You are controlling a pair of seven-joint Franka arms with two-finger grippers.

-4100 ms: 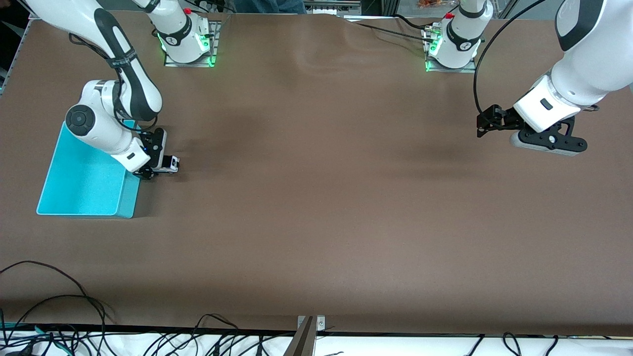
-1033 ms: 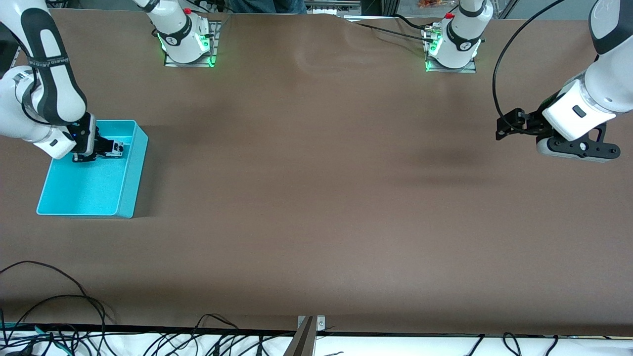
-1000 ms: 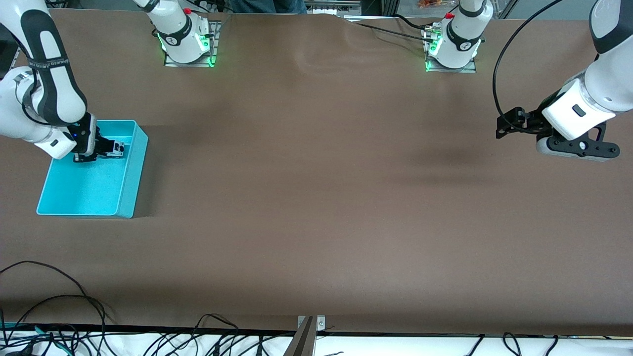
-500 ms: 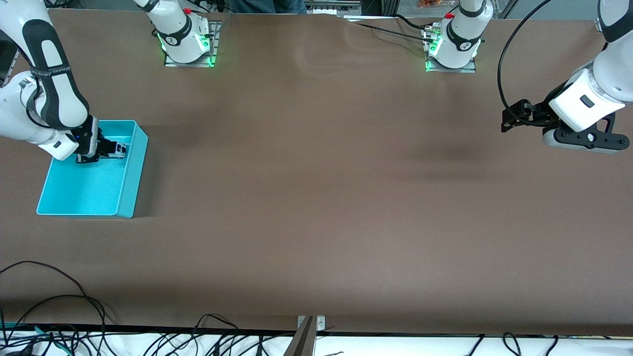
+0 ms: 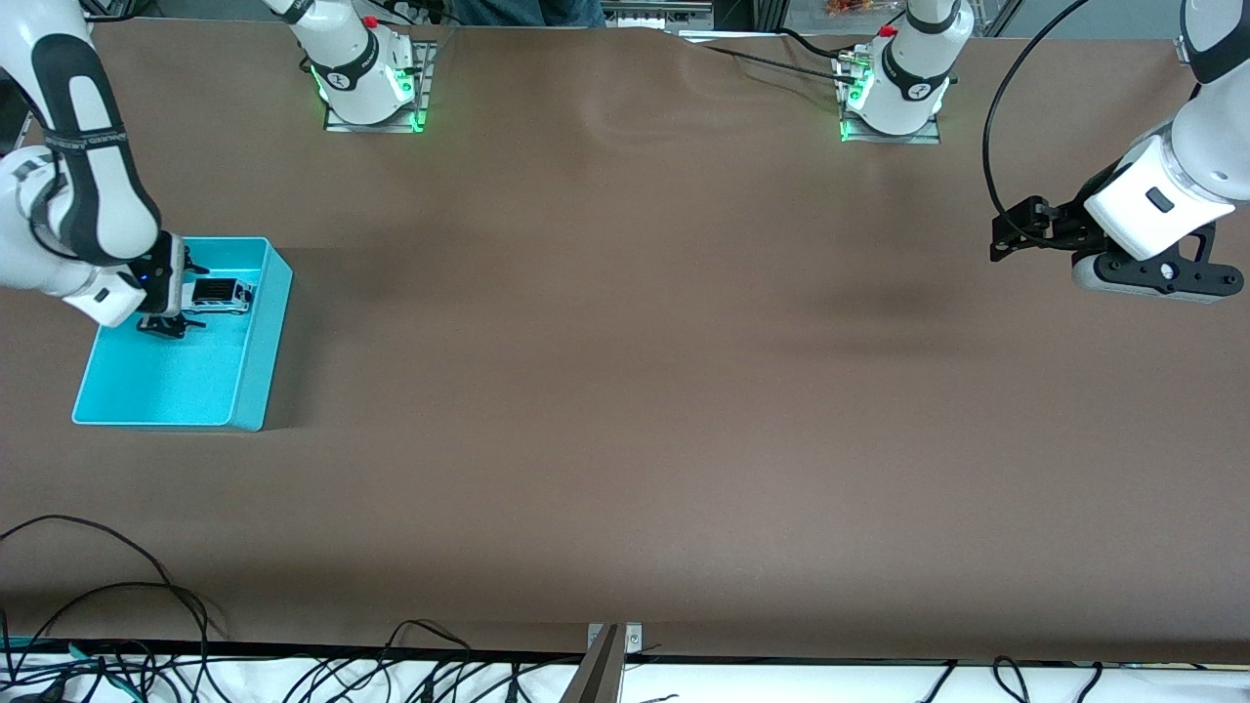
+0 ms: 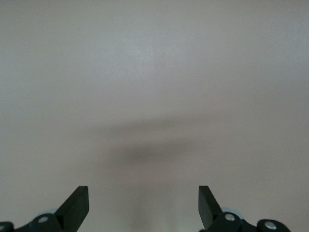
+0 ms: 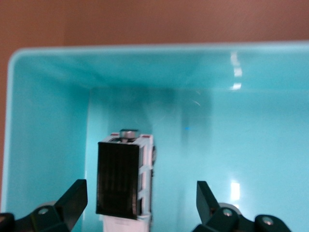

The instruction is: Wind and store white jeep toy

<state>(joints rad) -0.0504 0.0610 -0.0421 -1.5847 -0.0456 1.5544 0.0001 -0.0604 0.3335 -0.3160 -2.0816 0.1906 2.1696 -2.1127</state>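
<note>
The white jeep toy (image 5: pixel 221 294), with its black roof panel up, lies on the floor of the turquoise bin (image 5: pixel 262 363), in the part farther from the front camera. In the right wrist view the jeep (image 7: pixel 123 181) sits between the spread fingers, touching neither. My right gripper (image 5: pixel 184 297) is open and empty, low over the bin (image 7: pixel 207 67); it also shows in the right wrist view (image 7: pixel 141 195). My left gripper (image 5: pixel 1008 239) is open and empty, held above bare table at the left arm's end; it also shows in its own wrist view (image 6: pixel 142 198).
The bin stands at the right arm's end of the brown table (image 5: pixel 625 391). The two arm bases (image 5: pixel 371 83) (image 5: pixel 894 88) stand along the table edge farthest from the front camera. Cables (image 5: pixel 98 625) lie along the near edge.
My right gripper carried the jeep from the table beside the bin into the bin, then opened and let it go. My left arm drew slightly toward its end of the table.
</note>
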